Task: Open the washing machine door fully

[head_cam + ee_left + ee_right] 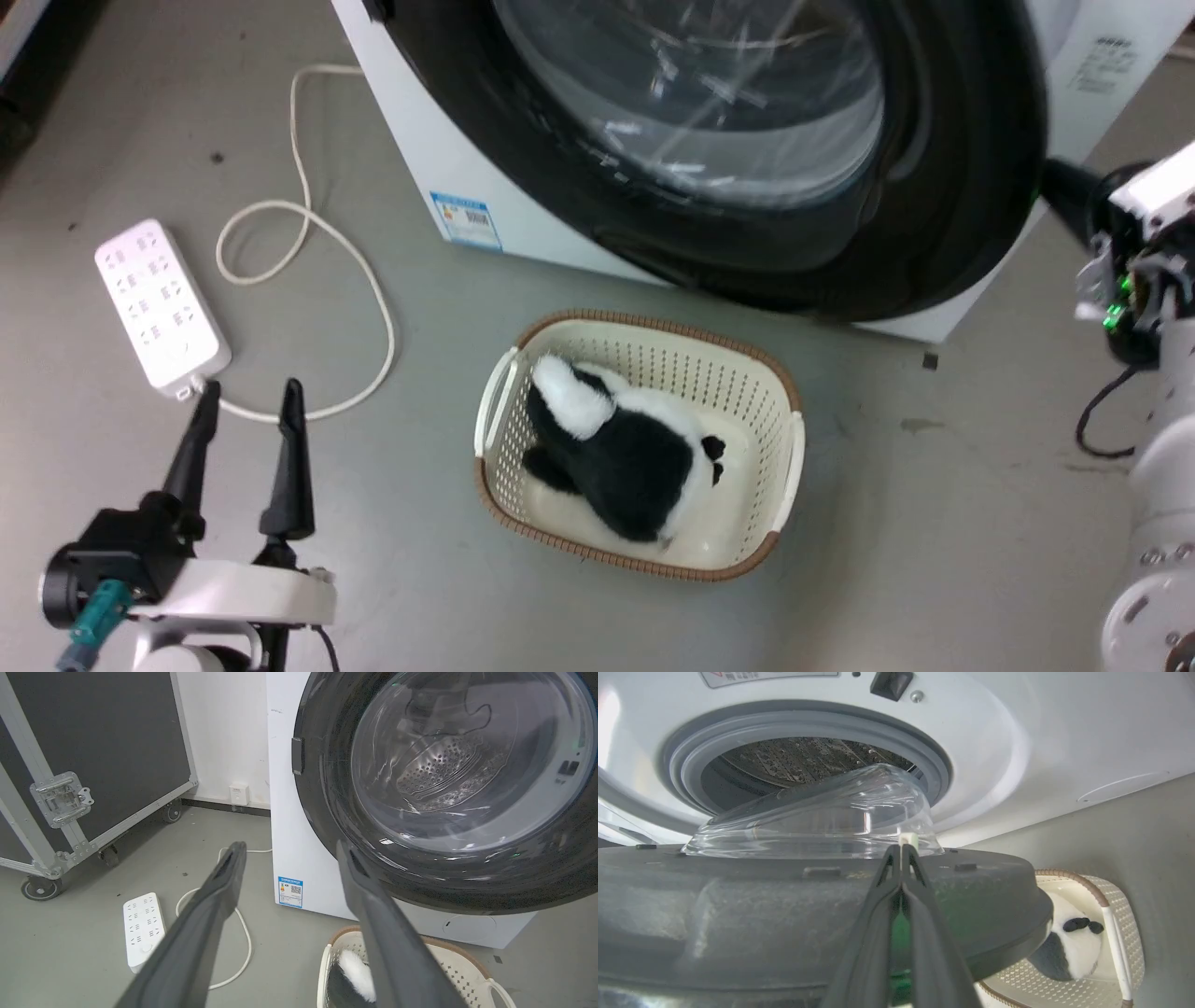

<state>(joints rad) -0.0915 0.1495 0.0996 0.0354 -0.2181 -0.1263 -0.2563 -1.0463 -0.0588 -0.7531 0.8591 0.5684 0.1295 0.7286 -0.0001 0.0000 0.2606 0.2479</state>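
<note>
The washing machine door is a big glossy black disc with a clear glass bowl, standing ajar from the white machine. In the right wrist view I see the door's grey inner face, the glass bowl and the drum's rubber ring behind it. My right gripper is shut, its fingers lying against that inner face by the bowl. In the head view its dark fingers reach behind the door's right edge. My left gripper hangs open and empty at the lower left, apart from the door.
A cream basket with a black-and-white plush toy sits on the floor just below the door. A white power strip and its cable lie to the left. A black wheeled case stands further left.
</note>
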